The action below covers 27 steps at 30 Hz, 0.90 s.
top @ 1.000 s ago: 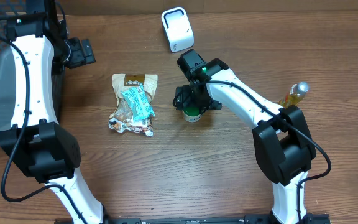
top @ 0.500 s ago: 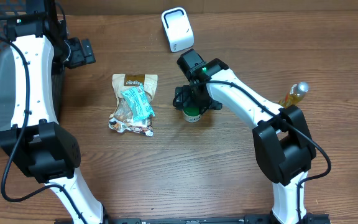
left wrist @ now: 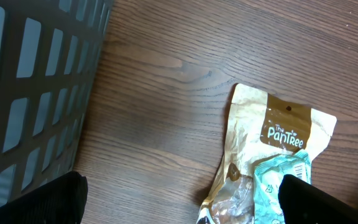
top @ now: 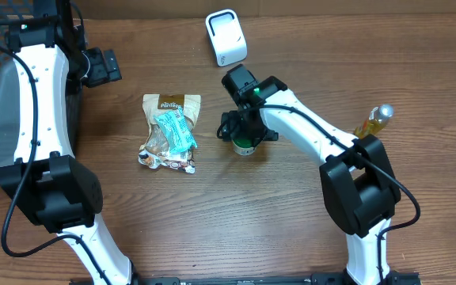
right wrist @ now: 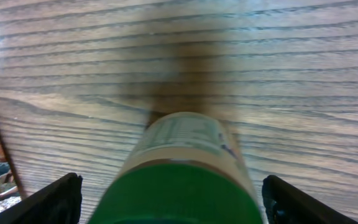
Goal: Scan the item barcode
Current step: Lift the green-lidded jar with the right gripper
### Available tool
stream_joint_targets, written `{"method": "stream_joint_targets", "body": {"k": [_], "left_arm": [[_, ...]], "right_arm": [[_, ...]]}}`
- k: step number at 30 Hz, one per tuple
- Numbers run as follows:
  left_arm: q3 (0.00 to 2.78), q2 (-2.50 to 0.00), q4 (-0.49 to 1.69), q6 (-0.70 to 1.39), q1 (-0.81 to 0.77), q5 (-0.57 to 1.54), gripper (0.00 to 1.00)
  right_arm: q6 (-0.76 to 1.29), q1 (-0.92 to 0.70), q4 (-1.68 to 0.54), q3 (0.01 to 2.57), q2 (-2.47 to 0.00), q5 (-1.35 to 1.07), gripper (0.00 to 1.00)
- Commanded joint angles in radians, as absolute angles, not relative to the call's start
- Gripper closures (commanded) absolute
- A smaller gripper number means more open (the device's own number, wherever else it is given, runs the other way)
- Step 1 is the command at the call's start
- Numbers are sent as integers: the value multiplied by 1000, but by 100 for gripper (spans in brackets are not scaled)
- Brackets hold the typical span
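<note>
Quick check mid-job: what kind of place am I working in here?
Probably a mock shop checkout set up on a wooden table. A white barcode scanner stands at the far edge, snack bags and a green-capped jar serve as goods, and a grey plastic basket sits at the left.

Tan snack pouch (left wrist: 272,127) printed "The PanTree" on a brown wood-grain table (left wrist: 166,87), near a dark grey slatted plastic basket (left wrist: 36,74).
The pouch lies flat at lower right, with a teal plastic packet (left wrist: 281,186) overlapping its lower part. The basket fills the upper left. The left gripper (left wrist: 182,204) shows black jaws wide apart in the bottom corners.
</note>
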<state>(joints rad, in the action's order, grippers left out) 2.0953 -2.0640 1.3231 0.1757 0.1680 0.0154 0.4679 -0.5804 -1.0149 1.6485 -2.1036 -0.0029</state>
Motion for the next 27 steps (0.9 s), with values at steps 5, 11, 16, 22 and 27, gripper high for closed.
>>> {"method": "stream_joint_targets", "body": {"k": [5,11,16,22,27], "left_arm": [[2115,-2064,1324,157,170,19,0],[2115,-2064,1324,157,170,19,0],[2115,-2064,1324,157,170,19,1],[2115,-2064,1324,157,170,19,0],[2115,-2065,1324,157,170,19,0]], "right_arm": [[476,-588,-995,1643,-2105,-1,14],[476,-588,-995,1642,-2107,-1,14],[476,-588,-995,1642,-2120,-1,15],[475,-588,-996,1643,-2122,-1,25],[475,-588,-997,1642,-2122,-1,29]]}}
